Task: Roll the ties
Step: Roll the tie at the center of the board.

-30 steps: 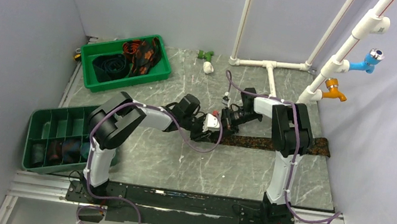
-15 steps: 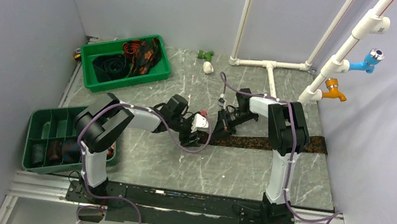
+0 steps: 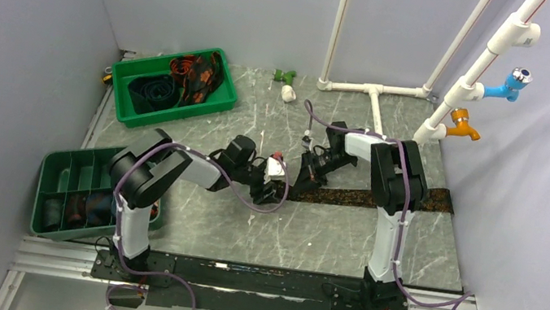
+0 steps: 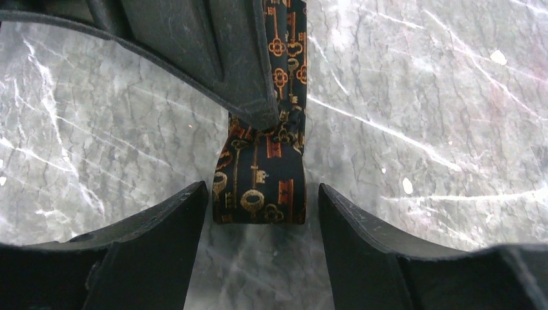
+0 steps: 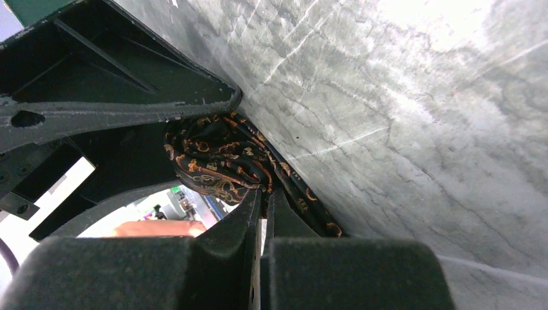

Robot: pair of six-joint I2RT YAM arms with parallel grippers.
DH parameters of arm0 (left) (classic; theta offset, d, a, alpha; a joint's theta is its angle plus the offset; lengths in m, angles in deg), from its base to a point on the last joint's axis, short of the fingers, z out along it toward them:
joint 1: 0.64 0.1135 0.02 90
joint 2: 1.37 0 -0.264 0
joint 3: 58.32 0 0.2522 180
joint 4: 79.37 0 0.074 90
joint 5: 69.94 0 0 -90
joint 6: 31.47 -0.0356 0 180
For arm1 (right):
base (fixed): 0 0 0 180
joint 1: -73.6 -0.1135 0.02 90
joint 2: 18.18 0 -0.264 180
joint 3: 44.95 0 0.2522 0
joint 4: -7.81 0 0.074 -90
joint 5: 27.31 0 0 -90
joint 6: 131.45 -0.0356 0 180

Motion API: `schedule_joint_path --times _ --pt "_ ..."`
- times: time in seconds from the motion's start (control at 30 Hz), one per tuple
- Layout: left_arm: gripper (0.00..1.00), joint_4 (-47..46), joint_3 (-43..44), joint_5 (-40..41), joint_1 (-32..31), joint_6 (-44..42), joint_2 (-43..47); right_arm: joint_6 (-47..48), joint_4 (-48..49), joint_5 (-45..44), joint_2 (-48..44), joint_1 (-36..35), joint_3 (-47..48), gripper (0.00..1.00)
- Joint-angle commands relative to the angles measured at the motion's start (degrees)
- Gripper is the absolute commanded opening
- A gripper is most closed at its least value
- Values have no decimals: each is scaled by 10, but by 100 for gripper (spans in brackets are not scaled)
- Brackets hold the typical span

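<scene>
Both grippers sit farther left than a second ago, and the left arm's elbow has folded back toward its base. The left gripper (image 4: pixel 262 192) is spread wide, with one finger just beside each edge of the narrow end of the key-print tie (image 4: pixel 260 201). A sliver of table shows between cloth and finger on both sides. The right gripper (image 5: pixel 261 201) is pressed together, its tips pinching a bunched fold of the same tie just behind that end. The two grippers meet nearer than the white pipe frame (image 3: pixel 375 96) and to its left. From there the tie lies flat on the marbled table (image 3: pixel 325 237), running rightward on the near side of the pipe frame, under the right arm and out past it. Well left of the pipe frame, an open green tray (image 3: pixel 222 102) holds a tangle of loose ties (image 3: pixel 189 76). Farther left of the frame and nearer, a divided green tray (image 3: pixel 56 163) holds dark bundles (image 3: pixel 75 207) in its near compartments.
</scene>
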Motion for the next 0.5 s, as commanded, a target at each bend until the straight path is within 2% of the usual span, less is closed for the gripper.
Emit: schedule_joint_path --times 0.0,0.17,0.23,0.37,0.4,0.47 --pt "68 -100 -17 -23 -19 63 -37 36 34 -179 43 -2 -6 0" --pt "58 -163 -11 -14 -40 102 -70 29 51 -160 35 -4 -20 0" --pt "50 -158 -5 -1 -49 104 -77 26 58 -147 29 -6 -26 0" --pt "36 -83 -1 42 -54 71 -58 17 60 -119 18 -9 -23 0" --pt "34 -41 -1 50 -54 50 -46 16 58 -111 14 -8 -21 2" --pt "31 16 3 71 -53 23 -24 15 48 -94 0 -6 -17 14"
